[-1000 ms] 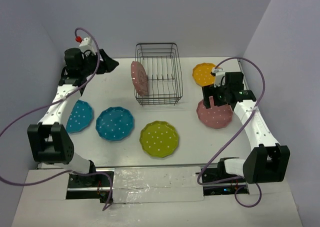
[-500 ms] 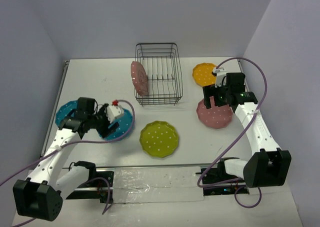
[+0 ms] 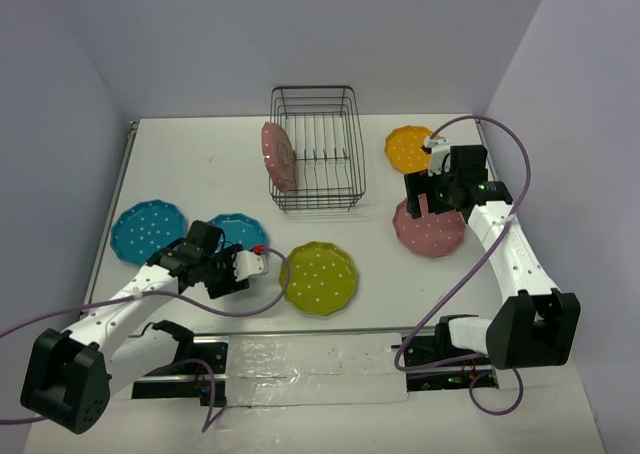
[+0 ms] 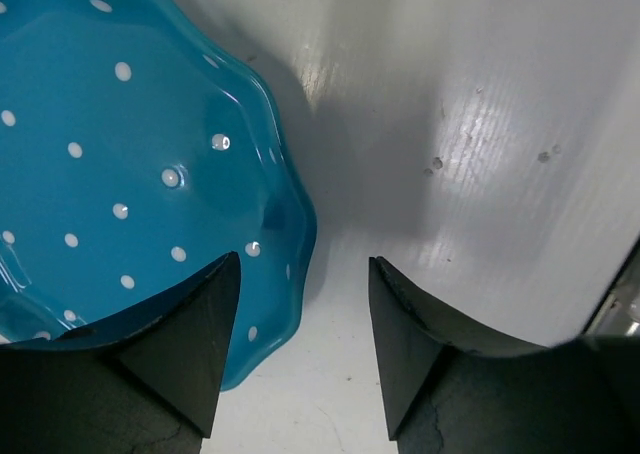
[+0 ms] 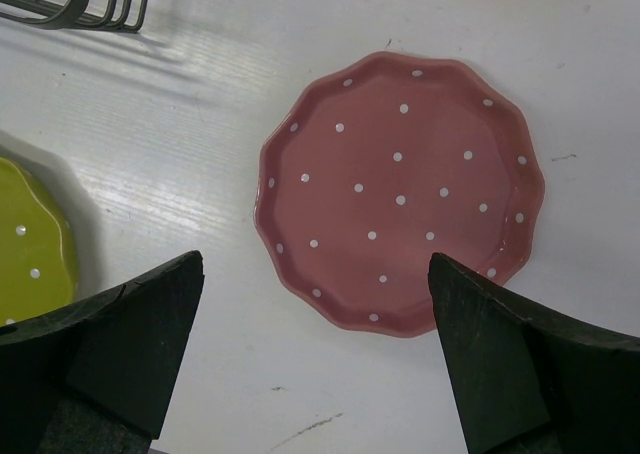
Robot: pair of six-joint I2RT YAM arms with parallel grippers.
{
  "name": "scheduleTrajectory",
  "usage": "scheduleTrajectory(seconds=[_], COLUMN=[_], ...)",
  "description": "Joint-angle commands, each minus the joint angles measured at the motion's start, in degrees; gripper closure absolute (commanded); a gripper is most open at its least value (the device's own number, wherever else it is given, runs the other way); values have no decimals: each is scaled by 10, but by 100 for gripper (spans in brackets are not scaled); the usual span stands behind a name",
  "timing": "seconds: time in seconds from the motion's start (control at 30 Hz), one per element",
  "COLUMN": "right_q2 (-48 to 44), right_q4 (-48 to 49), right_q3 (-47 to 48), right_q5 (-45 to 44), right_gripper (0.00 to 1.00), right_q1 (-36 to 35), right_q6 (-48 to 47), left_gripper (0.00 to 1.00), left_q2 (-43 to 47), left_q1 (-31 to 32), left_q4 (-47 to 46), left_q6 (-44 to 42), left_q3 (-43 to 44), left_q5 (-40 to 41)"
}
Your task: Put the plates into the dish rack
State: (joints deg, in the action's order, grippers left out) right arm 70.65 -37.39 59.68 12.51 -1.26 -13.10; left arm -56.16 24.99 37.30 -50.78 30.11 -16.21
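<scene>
Five plates lie flat on the table: one teal plate (image 3: 148,232) at the left, a second teal plate (image 3: 240,230) (image 4: 120,164) beside it, a yellow-green plate (image 3: 318,277) at the front, a pink plate (image 3: 430,228) (image 5: 400,189) at the right, and an orange plate (image 3: 410,147) behind it. Another pink plate (image 3: 279,157) stands on edge at the left side of the black wire dish rack (image 3: 330,102). My left gripper (image 3: 222,274) (image 4: 304,264) is open, low over the second teal plate's rim. My right gripper (image 3: 430,196) (image 5: 315,264) hangs wide open above the flat pink plate.
The yellow-green plate's edge (image 5: 30,244) and a corner of the rack (image 5: 80,4) show in the right wrist view. Walls close in the table at the back and both sides. The left arm's cable (image 3: 150,304) loops over the front left of the table.
My left arm has swung from the back left corner down to the front, onto the nearer teal plate's edge, its jaws narrowing a little. The right arm has not moved.
</scene>
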Motion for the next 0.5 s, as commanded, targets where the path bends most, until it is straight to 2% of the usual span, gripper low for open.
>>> scheduleTrajectory(seconds=[0.0,0.07,0.17,0.2,0.3,0.47], right_q2=[-2,-3,-3,-3,0,5], right_q4=[-6,-6,-3,-2,-2,-2], right_q3=[23,19,15,14,14,23], right_q5=[-4,-7,-10,-11,-11,-9], right_gripper=[0,0,0,0,0,0], right_q1=[-3,-3,-3,-3,-3,-3], right_q6=[-1,-3,-4,-4,-5,-4], left_gripper=[38,41,50,58,67,76], left_q2=[-18,-30,-39,-40,-40,-33], left_q1=[6,8,10,12,14,16], left_q4=[-68,-82,-104,-110,-126,-138], left_q6=[-37,-41,-53,-57,-71,-91], left_q3=[-9,-20,-39,-45,-66,-86], left_q5=[12,11,15,19,26,34])
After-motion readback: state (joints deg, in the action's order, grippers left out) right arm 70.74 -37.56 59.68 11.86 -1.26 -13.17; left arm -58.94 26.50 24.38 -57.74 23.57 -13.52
